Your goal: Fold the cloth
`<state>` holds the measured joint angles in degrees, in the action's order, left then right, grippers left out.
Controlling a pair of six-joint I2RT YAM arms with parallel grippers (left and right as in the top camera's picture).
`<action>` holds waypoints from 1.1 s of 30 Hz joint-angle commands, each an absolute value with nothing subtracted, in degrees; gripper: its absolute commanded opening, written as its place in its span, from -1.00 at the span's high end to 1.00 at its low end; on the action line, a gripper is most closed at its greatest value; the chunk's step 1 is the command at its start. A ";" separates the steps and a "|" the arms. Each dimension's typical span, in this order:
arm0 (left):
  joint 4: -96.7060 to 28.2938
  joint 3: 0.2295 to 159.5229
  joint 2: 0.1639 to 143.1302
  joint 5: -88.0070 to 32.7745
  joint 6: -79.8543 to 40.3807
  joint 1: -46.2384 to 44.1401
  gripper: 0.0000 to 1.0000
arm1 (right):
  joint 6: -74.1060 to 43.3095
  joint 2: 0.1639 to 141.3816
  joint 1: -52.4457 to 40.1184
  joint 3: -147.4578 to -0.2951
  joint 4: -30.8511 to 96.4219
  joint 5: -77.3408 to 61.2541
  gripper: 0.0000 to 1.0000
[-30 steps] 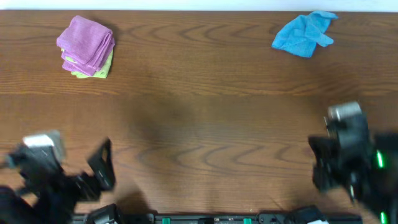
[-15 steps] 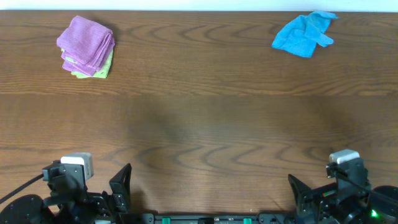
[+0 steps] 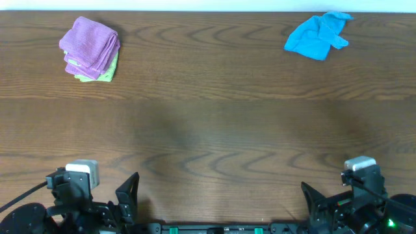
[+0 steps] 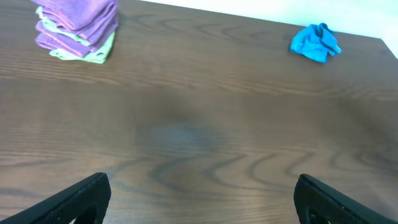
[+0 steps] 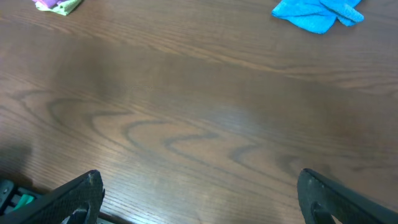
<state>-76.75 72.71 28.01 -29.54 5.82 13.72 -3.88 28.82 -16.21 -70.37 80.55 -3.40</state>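
Note:
The cloth [image 3: 317, 36] is a blue one, lying crumpled at the far right of the table; it also shows in the left wrist view [image 4: 316, 43] and the right wrist view [image 5: 318, 14]. Both arms hover high over the table's front edge, far from it. My left gripper [image 4: 202, 186] is open with only bare wood between its fingers. Over at the front right, my right gripper [image 5: 200, 180] is just as wide open and empty. In the overhead view one dark finger of the left arm [image 3: 130, 192] and one of the right arm [image 3: 311, 198] point up the table.
A folded purple cloth [image 3: 91, 45] lies on a green one [image 3: 109, 70] at the far left. The brown wooden table [image 3: 208, 130] stretches between the arms and the cloths. A white wall edge runs along the back.
Both arms have drawn back a little toward the front edge and come down slightly. In the last half second they barely moved. The cloths have not moved.

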 commanded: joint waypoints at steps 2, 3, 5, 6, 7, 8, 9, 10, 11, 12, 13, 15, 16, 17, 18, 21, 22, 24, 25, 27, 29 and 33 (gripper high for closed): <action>-76.34 72.47 25.93 -23.64 7.46 6.59 -0.90 | -4.64 28.67 -16.53 -70.04 80.64 -3.66 -0.98; -76.20 72.29 25.39 -21.61 7.57 4.05 -0.91 | -4.64 28.67 -16.53 -70.04 80.64 -3.66 -0.99; -74.24 70.35 23.88 -16.99 7.75 -1.06 -0.91 | -4.64 28.67 -16.53 -70.04 80.64 -3.66 -0.99; -72.31 68.79 23.03 -15.38 7.77 -2.66 -0.91 | -4.64 28.67 -16.53 -70.06 80.64 -3.66 -0.98; -69.32 66.41 21.82 -13.61 7.77 -4.19 -0.91 | -4.64 28.67 -16.53 -70.04 80.64 -3.66 -0.98; -66.32 63.96 20.62 -12.25 7.79 -5.04 -0.91 | -4.64 28.67 -16.53 -70.04 80.64 -3.66 -0.99; -62.78 60.77 19.16 -11.11 7.79 -5.48 -0.91 | -4.64 28.67 -16.53 -70.04 80.64 -3.64 -0.98; -59.48 57.43 17.72 -10.44 8.01 -5.56 -0.91 | -4.64 28.67 -16.53 -70.04 80.64 -3.66 -0.98; -56.31 53.91 16.23 -10.48 8.45 -5.56 -0.91 | -4.64 28.67 -16.53 -70.04 80.64 -3.64 -0.98; -53.54 50.50 14.83 -10.55 8.60 -5.54 -0.91 | -4.64 28.67 -16.53 -70.04 80.64 -3.66 -0.99; -51.03 47.29 13.47 -10.92 8.58 -5.54 -0.91 | -4.64 28.67 -16.53 -70.04 80.64 -3.66 -0.98; -46.37 41.30 10.87 -12.10 8.56 -5.54 -0.91 | -4.64 28.67 -16.53 -70.04 80.64 -3.66 -0.98; -44.64 38.98 9.85 -12.51 8.56 -5.54 -0.91 | -4.64 28.67 -16.53 -70.04 80.64 -3.66 -0.99; -42.39 35.73 8.40 -13.10 8.56 -5.50 -0.91 | -4.64 28.67 -16.53 -70.06 80.64 -3.66 -0.98; -40.97 33.43 7.49 -13.23 8.54 -5.37 -0.91 | -4.64 28.67 -16.53 -70.04 80.64 -3.66 -0.98; -37.10 27.68 5.32 -14.28 8.56 -4.34 -0.91 | -4.64 28.67 -16.53 -70.04 80.64 -3.66 -0.99; -36.14 26.26 4.78 -14.57 8.56 -3.97 -0.91 | -4.64 28.67 -16.53 -70.04 80.64 -3.66 -0.99; -34.09 22.96 3.44 -14.87 8.56 -3.38 -0.91 | -4.64 28.67 -16.53 -70.04 80.64 -3.66 -0.98; -33.76 22.04 3.01 -14.85 8.58 -3.33 -0.91 | -4.64 28.67 -16.53 -70.04 80.64 -3.64 -0.98; -33.34 20.38 2.09 -14.79 8.60 -3.33 -0.91 | -4.64 28.67 -16.53 -70.04 80.64 -3.64 -0.98; -32.47 18.81 1.30 -14.57 8.60 -3.31 -0.91 | -4.64 28.67 -16.53 -70.04 80.64 -3.64 -0.98; -30.89 15.79 0.19 -14.39 8.86 -3.22 -0.91 | -4.64 28.67 -16.53 -70.04 80.64 -3.66 -0.98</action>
